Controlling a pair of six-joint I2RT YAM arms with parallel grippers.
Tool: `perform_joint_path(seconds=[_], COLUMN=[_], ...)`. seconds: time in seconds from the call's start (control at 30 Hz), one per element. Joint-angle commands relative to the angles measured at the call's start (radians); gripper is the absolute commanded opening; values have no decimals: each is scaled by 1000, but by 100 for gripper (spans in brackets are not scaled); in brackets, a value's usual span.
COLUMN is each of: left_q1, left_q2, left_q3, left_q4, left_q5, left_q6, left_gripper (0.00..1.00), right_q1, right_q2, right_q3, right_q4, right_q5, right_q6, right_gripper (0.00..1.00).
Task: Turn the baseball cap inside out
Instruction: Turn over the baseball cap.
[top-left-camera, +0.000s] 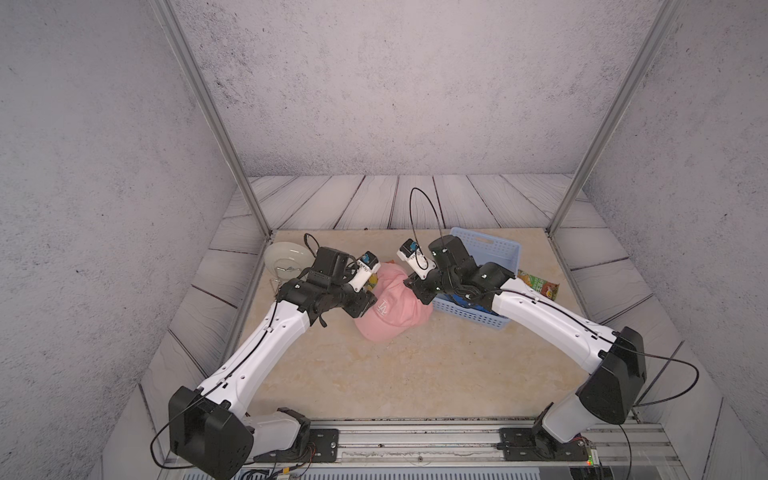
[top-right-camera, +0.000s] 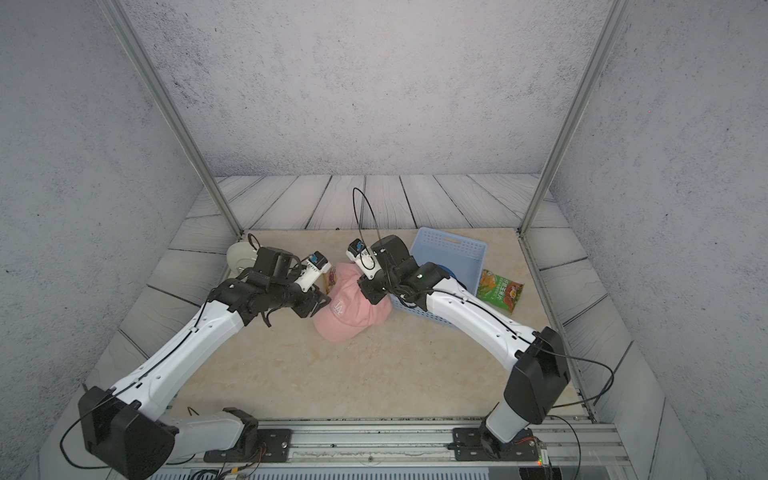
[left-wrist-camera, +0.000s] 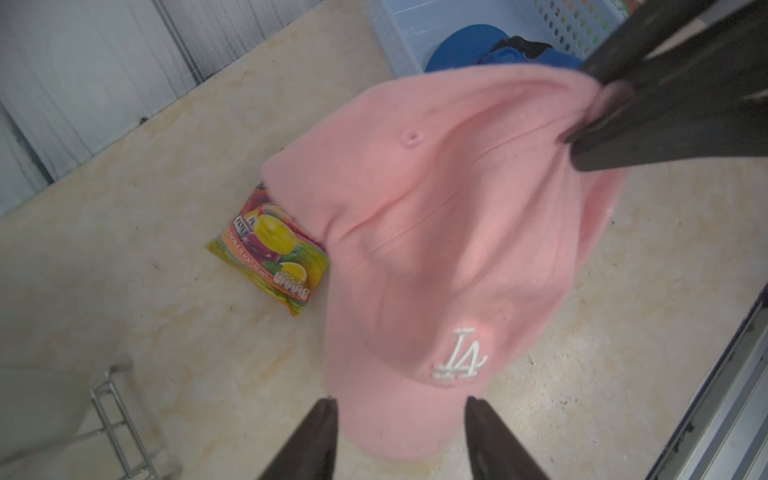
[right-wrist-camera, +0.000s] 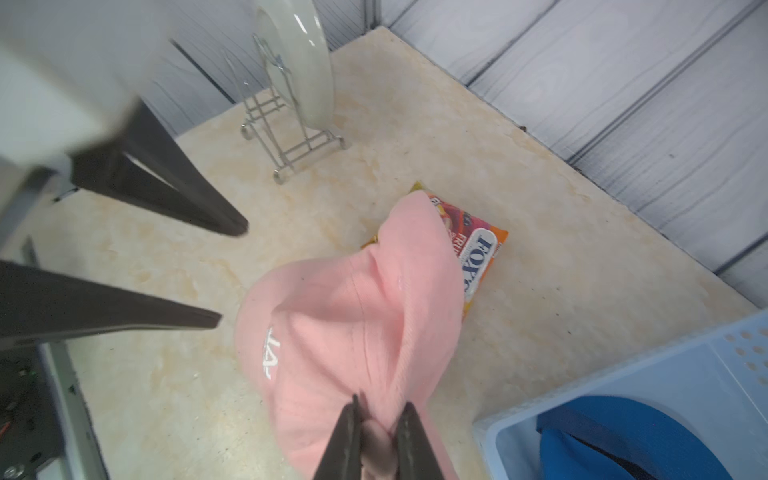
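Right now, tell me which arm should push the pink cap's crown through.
Probably left. The left gripper is open and free beside the pink cap; the right gripper is shut on its fabric, anchoring it.

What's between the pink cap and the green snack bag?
The blue basket sits between pink cap and green snack bag; both top views show it.

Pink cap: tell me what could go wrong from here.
1. The right tool pinches only a small fold of the pink cap at its edge; a hard pull might slip it free.
2. The left tool stands open by the logo, gripping nothing; with one grip, the cap may just lift rather than invert.
3. The cap overlaps the candy bag; dragging could take the bag along.
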Motion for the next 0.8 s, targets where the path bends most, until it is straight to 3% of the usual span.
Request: perform_joint_path(seconds=[0.0,0.1,0.3,0.53,0.77], left_q1=[61,136,251,341,385], left_q2=[-43,-92,-127,-172,-174], left_q3=[-47,-125,-226,-180,-124], left_q4=[40,161,321,230,198], left_q5=[62,175,302,31,-46], left_q6=[-147,-313,-523,-484,-413], left_gripper=[82,96,99,99,99], right_q1=[5,7,7,41,135], right_q2=[19,26,45,78,156], right_q3=[13,29,85,176,291], right_q4=[57,57,-5,-90,-158], right_q5=[88,104,112,-24,-180], right_q6=[40,55,44,12,-33], right_gripper=[9,9,10,10,10])
